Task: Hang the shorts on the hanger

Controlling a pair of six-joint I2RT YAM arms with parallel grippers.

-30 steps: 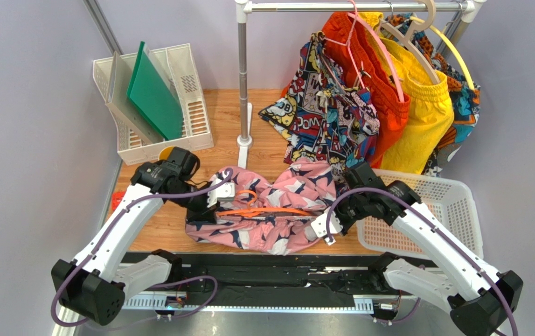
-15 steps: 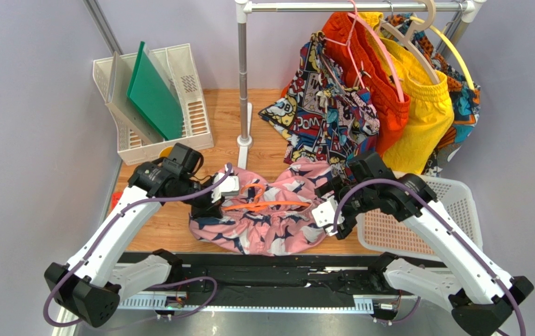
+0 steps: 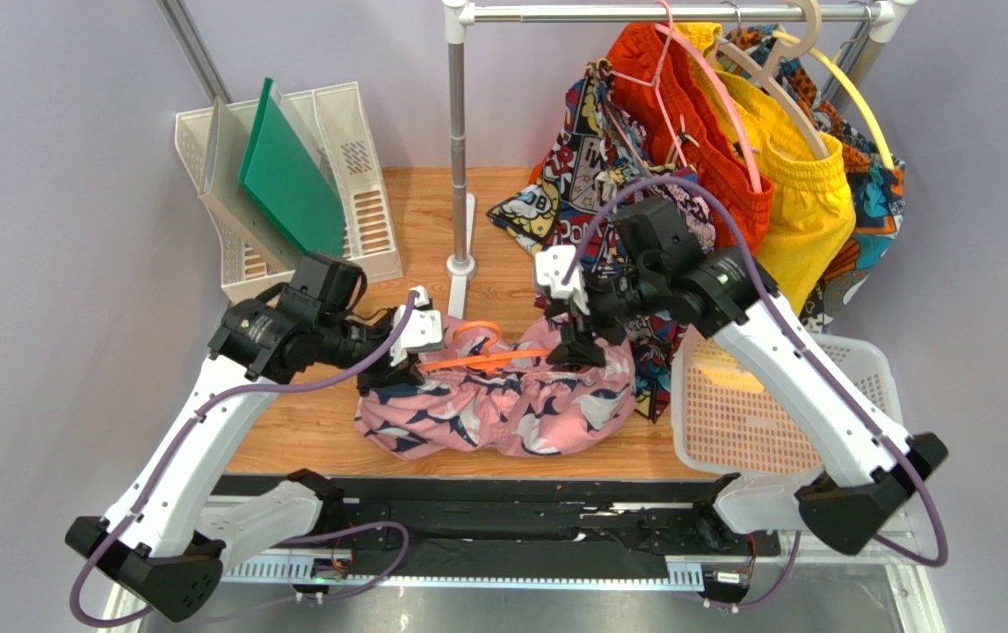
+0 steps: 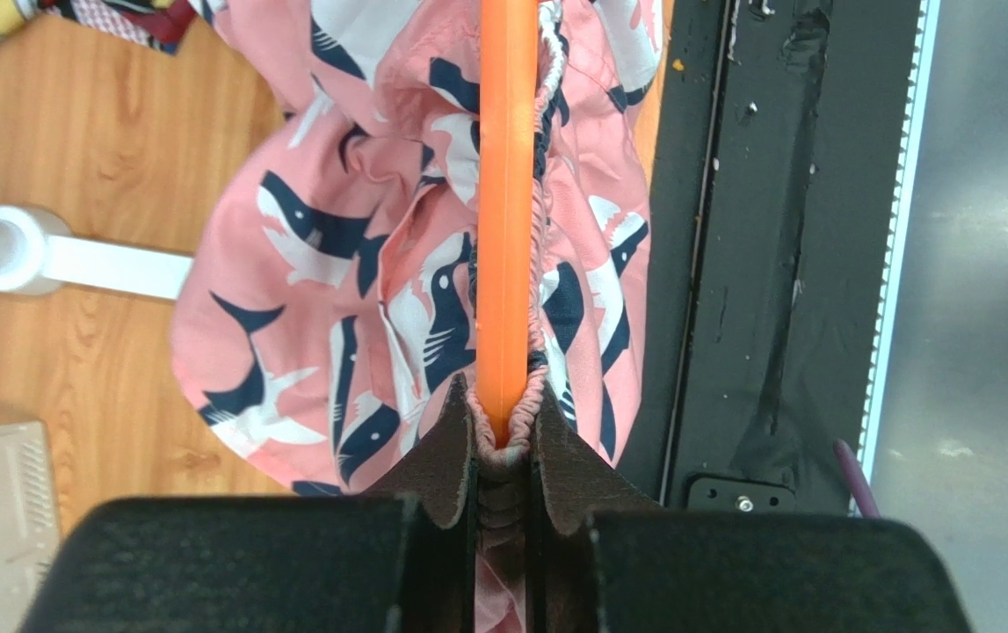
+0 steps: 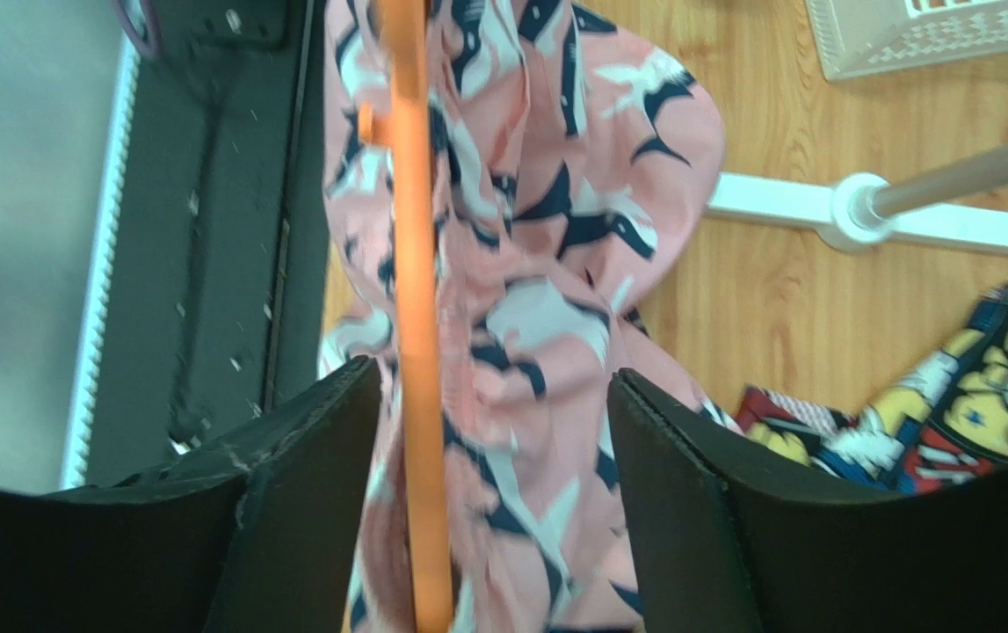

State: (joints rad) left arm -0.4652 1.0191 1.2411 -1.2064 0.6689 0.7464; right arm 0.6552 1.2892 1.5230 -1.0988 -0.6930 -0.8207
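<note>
Pale lilac walls [image 3: 60, 198] close in a wooden table [image 3: 423, 224], which carries a white file tray [image 3: 364, 198] with a green board [image 3: 287, 178] at the back left, a clothes rail [image 3: 456, 132] hung with other garments behind, and a white basket [image 3: 747, 422] on the right. The shorts [image 3: 496, 409] hang bunched above the wood near the front edge, with the hanger [image 3: 496, 356] threaded along their gathered waistband. The left gripper [image 4: 502, 455] is pinched tight on that waistband, right at the end of the orange bar. The right gripper [image 5: 493, 376] stands with its jaws wide apart, the bar and pink cloth between them. A second ago the right arm sat low at the shorts' right end beside the basket, clamped. It has since let go and swung up and back in front of the comic-print shorts [image 3: 628, 211]. The pink bundle has drawn in tighter, and the left arm has eased slightly backward.
</note>
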